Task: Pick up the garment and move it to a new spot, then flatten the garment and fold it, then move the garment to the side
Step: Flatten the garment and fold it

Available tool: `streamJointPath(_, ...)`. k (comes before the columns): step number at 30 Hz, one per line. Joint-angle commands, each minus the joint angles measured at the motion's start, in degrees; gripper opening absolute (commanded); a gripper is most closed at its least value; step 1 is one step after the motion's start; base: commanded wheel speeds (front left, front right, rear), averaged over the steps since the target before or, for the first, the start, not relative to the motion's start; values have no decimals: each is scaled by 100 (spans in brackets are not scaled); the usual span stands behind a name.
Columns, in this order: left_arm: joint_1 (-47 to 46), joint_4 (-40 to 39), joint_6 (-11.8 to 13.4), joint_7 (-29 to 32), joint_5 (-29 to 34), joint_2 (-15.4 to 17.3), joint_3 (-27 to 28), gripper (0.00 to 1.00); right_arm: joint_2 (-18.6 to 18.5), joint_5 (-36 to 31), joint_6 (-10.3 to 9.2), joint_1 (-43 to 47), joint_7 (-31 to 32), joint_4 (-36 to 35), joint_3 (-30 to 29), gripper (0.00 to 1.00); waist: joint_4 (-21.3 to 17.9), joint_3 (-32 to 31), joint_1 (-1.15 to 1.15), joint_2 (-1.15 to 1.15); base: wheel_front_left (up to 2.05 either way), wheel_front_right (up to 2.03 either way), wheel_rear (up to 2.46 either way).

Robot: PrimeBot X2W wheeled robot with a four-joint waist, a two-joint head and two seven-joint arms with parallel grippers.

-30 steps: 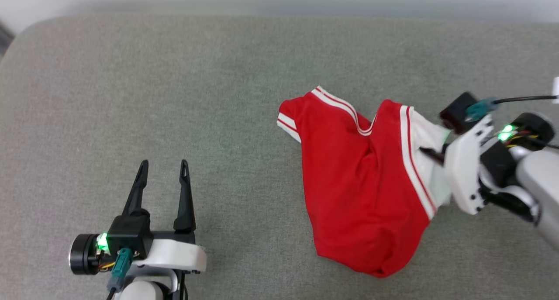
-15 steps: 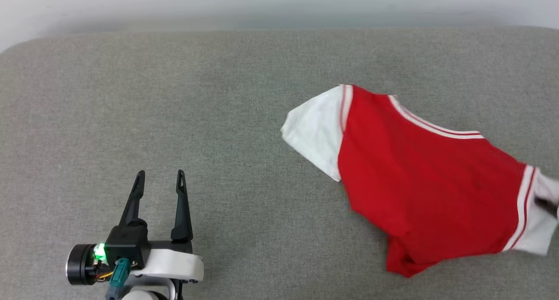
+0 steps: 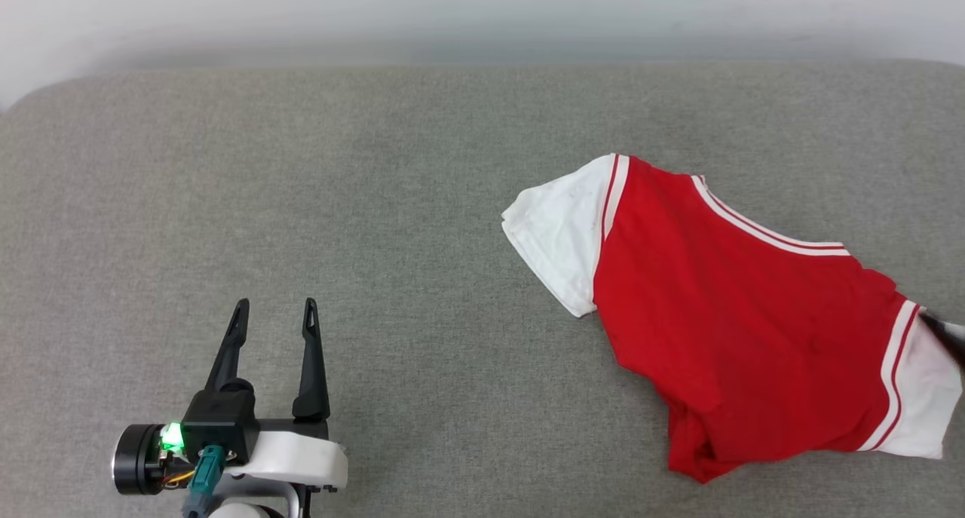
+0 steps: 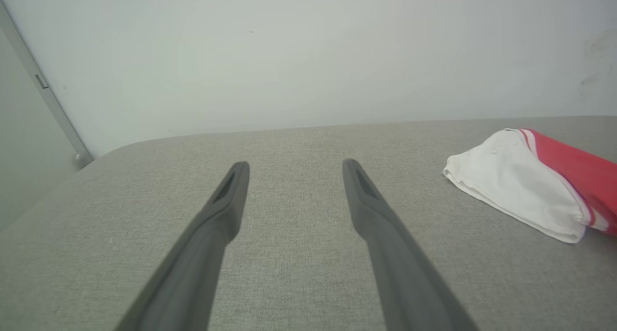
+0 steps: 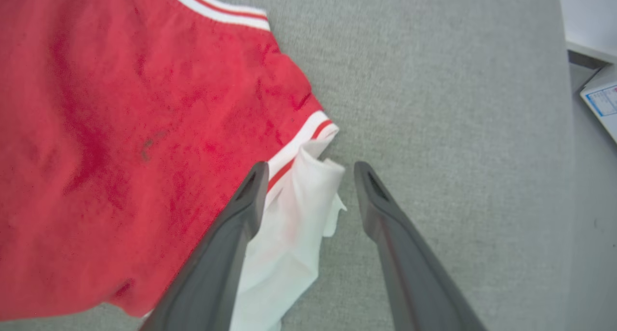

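Observation:
The garment (image 3: pixel 739 322), a red jersey with white sleeves and striped trim, lies spread on the grey padded surface (image 3: pixel 377 201) at the right, plain side up, its lettering hidden. My right gripper (image 5: pixel 311 166) is open, its fingers straddling the crumpled white right sleeve (image 5: pixel 289 239); one dark fingertip (image 3: pixel 946 331) shows at the head view's right edge. Far to the left, at the lower left, my left gripper (image 3: pixel 275 304) stands open and empty. In the left wrist view the left gripper (image 4: pixel 295 165) points at bare fabric, with the garment's other white sleeve (image 4: pixel 520 186) off to the right.
A pale wall (image 3: pixel 482 13) runs behind the surface's rounded far edge. In the right wrist view the surface ends at the right, with a white box with a blue label (image 5: pixel 602 99) on the floor beyond it. A door frame (image 4: pixel 43 90) stands at the far left.
A second ago the right gripper held the bunched jersey by its white sleeve. The jersey has since been pulled rightward and laid out flat, and the fingers now stand apart. The camera has tilted slightly.

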Motion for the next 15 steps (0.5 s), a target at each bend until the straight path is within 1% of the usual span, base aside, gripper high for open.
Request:
streamJointPath(1, 64, 4, -4, -15, 46, 17, 21, 100, -23, -150, -8, -125, -226, -61, -172, 100, -45, -88, 0, 0, 0, 0, 0)
streamJointPath(5, 41, -13, -21, -15, 63, 44, 64, 100, 219, -739, -7, -290, -929, -306, -739, 100, -103, -177, 0, 0, 0, 0, 0)
streamJointPath(7, -8, -17, -40, -15, 78, 67, 75, 100, 455, -1148, -7, -324, -1294, -446, -1091, 100, -123, -198, 0, 0, 0, 0, 0)
streamJointPath(10, -104, -4, -62, -15, 87, 108, 100, 100, 956, -1788, -6, -300, -1882, -743, -1699, 100, -137, -207, 0, 0, 0, 0, 0)
streamJointPath(13, -252, 34, -98, -15, 119, 177, 120, 100, 1590, -2460, -6, -109, -2420, -1113, -2249, 100, -147, -200, 0, 0, 0, 0, 0)
streamJointPath(15, -377, 78, -116, -15, 128, 220, 116, 100, 2021, -2865, -6, 28, -2641, -1447, -2522, 100, -160, -193, 0, 0, 0, 0, 0)
